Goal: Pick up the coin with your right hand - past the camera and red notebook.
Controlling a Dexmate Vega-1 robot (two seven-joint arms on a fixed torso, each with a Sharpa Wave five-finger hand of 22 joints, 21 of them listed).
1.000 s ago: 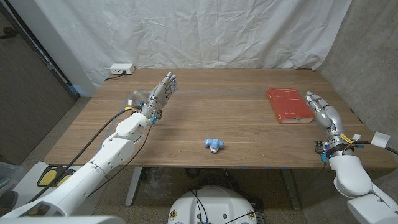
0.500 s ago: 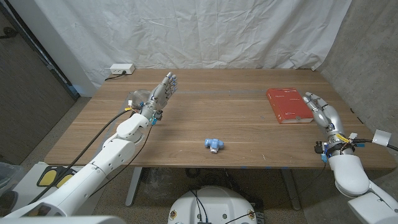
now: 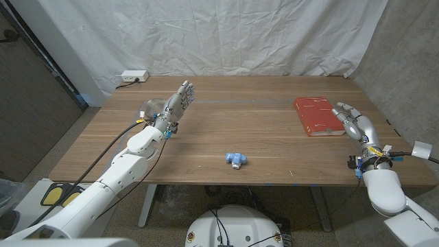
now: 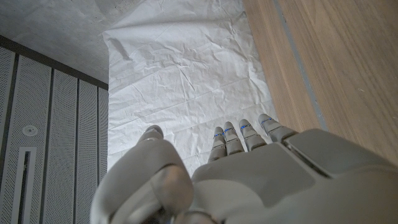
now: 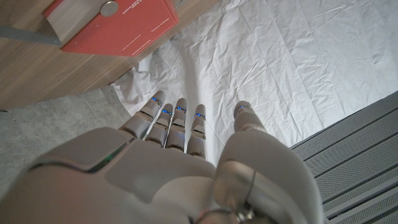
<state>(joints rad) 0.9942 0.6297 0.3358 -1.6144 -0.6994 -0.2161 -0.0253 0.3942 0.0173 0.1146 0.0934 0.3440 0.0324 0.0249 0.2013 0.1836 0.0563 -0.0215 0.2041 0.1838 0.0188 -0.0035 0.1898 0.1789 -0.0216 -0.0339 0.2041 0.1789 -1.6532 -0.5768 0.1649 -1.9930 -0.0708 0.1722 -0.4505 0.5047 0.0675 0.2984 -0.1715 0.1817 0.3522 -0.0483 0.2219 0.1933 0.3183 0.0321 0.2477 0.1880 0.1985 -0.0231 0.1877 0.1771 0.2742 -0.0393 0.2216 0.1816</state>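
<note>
Here the wooden table (image 3: 274,147) spans the head view, with a white crumpled sheet (image 3: 226,38) hung behind it from 10 to 2 o'clock. The left hand (image 3: 177,104) stands over the table at about 10 o'clock from the table's middle, fingers stretched out together and holding nothing; the left wrist view shows its fingers (image 4: 239,137) straight, with the sheet beyond them. The right hand (image 3: 354,123) sits at about 3 o'clock near the table's right edge, just beside the red notebook (image 3: 317,116), fingers apart and empty; in the right wrist view its fingers (image 5: 175,121) reach out straight. The red notebook lies flat at about 2 o'clock. A white power strip (image 3: 134,76) lies at the far left corner, near 11 o'clock. A small blue and white object (image 3: 235,159) lies near the front edge at about 6 o'clock, well apart from both hands. The coin (image 5: 109,8) rests on top of the red notebook's cover, seen in the right wrist view near 1 edge of the cover.
</note>
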